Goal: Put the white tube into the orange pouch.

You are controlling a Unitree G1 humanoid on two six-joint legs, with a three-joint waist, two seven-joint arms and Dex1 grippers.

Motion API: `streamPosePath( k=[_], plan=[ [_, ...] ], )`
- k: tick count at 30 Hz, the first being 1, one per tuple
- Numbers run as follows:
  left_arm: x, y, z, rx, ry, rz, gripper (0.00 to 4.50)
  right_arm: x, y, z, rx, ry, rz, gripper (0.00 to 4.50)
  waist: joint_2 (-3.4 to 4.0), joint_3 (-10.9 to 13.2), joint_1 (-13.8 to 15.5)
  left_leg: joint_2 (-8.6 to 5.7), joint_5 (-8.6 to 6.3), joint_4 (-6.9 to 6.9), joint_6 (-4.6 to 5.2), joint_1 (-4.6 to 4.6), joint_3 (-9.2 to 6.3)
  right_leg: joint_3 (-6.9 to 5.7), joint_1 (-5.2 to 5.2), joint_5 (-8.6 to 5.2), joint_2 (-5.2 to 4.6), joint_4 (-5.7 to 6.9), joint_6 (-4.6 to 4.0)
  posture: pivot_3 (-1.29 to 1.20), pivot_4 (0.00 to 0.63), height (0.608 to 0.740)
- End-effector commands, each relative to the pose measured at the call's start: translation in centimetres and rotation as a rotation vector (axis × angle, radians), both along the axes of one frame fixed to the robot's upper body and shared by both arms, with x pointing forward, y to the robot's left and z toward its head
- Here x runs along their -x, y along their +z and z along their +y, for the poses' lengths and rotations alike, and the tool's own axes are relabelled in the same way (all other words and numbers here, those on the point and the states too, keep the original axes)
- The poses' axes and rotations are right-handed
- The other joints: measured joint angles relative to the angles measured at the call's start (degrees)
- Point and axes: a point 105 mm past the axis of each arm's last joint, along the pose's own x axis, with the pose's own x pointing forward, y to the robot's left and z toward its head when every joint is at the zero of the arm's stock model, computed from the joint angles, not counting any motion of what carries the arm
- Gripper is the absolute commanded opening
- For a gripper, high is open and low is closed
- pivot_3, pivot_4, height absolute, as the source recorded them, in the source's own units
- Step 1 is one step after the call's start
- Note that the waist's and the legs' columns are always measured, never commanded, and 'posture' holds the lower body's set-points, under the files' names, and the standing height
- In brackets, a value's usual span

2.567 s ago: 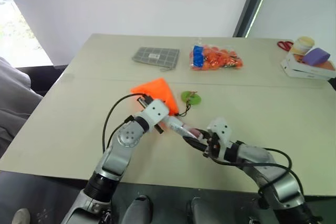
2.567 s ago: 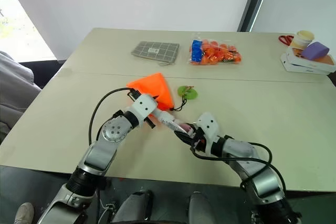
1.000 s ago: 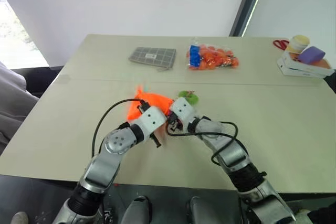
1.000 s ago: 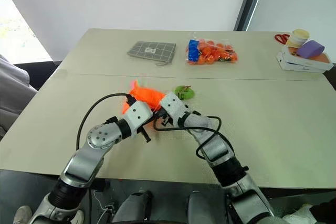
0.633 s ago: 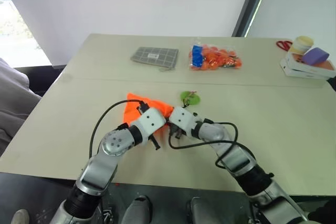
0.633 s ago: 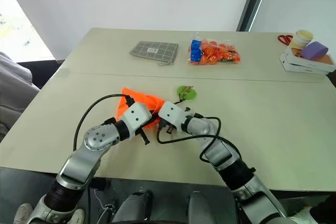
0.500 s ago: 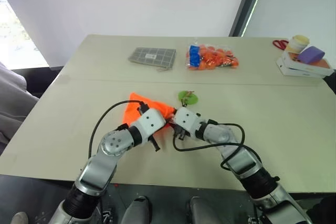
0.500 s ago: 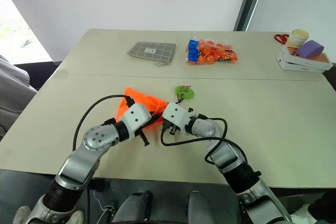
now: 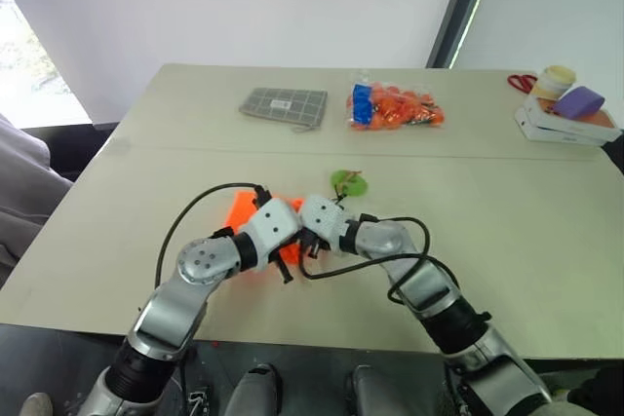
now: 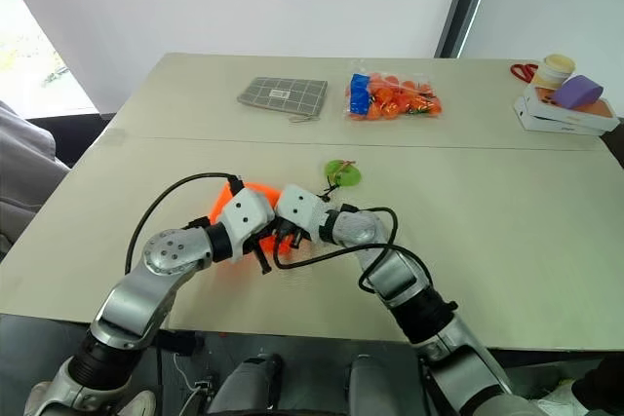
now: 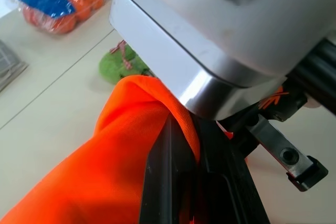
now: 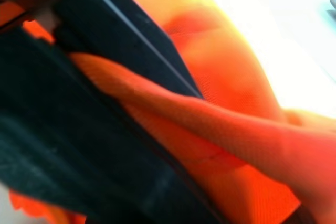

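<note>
Compared with the moment 2.6 s before, when the white tube showed in the right gripper (image 9: 310, 238) short of a spread triangular pouch, the tube had passed out of sight and the two grippers had met at the pouch; over the last second the orange pouch (image 9: 241, 209) had bunched smaller and sat mostly behind the left gripper (image 9: 289, 237), with only an orange edge showing beside the left wrist; the green tag (image 9: 349, 182) lay on the table (image 9: 507, 202) just beyond the grippers, its cord running back towards them. Pouch: bright neon-orange fabric, gathered into folds, lifted at the near end rather than lying flat; in the left wrist view the fabric (image 11: 105, 171) draped over the black fingers (image 11: 173, 182), which were pressed together pinching its edge. Right gripper: pushed in against the pouch mouth, touching the left gripper; its wrist view showed orange cloth (image 12: 226, 145) close against dark fingers; those fingers were slightly spread; whether the tube lay between them could not be told. Further items, well apart at the far side: grey checked pouch (image 9: 285, 105); clear bag of orange and blue items (image 9: 395, 107); white box (image 9: 565, 126) at the right edge.
</note>
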Motion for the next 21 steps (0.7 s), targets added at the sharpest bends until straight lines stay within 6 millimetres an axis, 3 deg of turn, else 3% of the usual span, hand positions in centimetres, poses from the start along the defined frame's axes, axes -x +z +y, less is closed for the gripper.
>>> streamPosePath(
  k=[1, 2, 6, 7, 14, 18, 21],
  plan=[
    [1.2, 1.5, -0.9, 0.035, -0.065, -0.049, 0.0, 0.7, 1.5, 0.3, -0.053, 0.038, -0.012, 2.12, -0.01, 0.0, 0.01, 0.0, 0.0, 0.0, 0.0, 0.0, 0.0, 0.0, 0.0, 0.0, 0.0, -0.01, 0.0, 0.0, 0.15, 0.724],
    [1.2, 1.3, -0.7, 0.028, -0.058, -0.046, 0.0, 0.8, 1.6, 0.1, -0.06, 0.039, -0.009, 2.36, 0.0, 0.0, 0.03, 0.0, 0.0, 0.0, 0.0, 0.0, 0.0, 0.0, 0.01, 0.0, 0.0, -0.01, 0.0, 0.0, 0.15, 0.724],
    [1.1, 0.6, 0.2, 0.009, -0.035, -0.03, 0.0, 1.4, 2.4, -1.2, -0.082, 0.034, -0.021, 4.3, 0.0, 0.0, 0.11, 0.0, 0.0, -0.01, 0.0, 0.0, -0.01, 0.0, 0.0, 0.0, -0.01, -0.01, 0.01, 0.0, 0.15, 0.724],
    [1.0, 0.5, 0.6, 0.008, -0.025, -0.025, 0.0, 1.7, 2.6, -1.6, -0.089, 0.039, -0.02, 4.42, 0.0, 0.0, 0.11, 0.0, 0.0, -0.01, 0.0, 0.0, -0.01, 0.0, 0.0, 0.0, -0.01, -0.01, 0.0, 0.0, 0.15, 0.724],
    [1.2, -0.7, 2.9, -0.021, -0.002, 0.015, 0.0, 5.3, 2.7, -5.5, -0.093, 0.108, 0.097, 4.42, -0.01, 0.0, 0.27, -0.01, -0.01, 0.0, 0.0, -0.05, 0.01, 0.0, 0.03, -0.1, -0.06, -0.12, -0.17, 0.0, 0.15, 0.724],
    [1.4, -0.9, 3.7, -0.022, 0.001, 0.027, 0.0, 5.5, 2.7, -6.8, -0.094, 0.088, 0.129, 4.42, -0.01, 0.0, 0.09, 0.04, -0.01, 0.0, -0.01, -0.02, 0.0, 0.01, 0.01, -0.09, -0.02, -0.1, -0.19, 0.0, 0.15, 0.724],
    [1.8, -1.0, 5.0, -0.019, 0.011, 0.051, 0.0, 4.1, 3.2, -8.1, -0.113, 0.014, 0.117, 4.42, -0.02, 0.0, 0.14, 0.04, -0.01, 0.0, -0.01, -0.04, 0.01, 0.01, -0.02, -0.06, -0.03, -0.12, -0.25, 0.0, 0.15, 0.724]
  ],
)
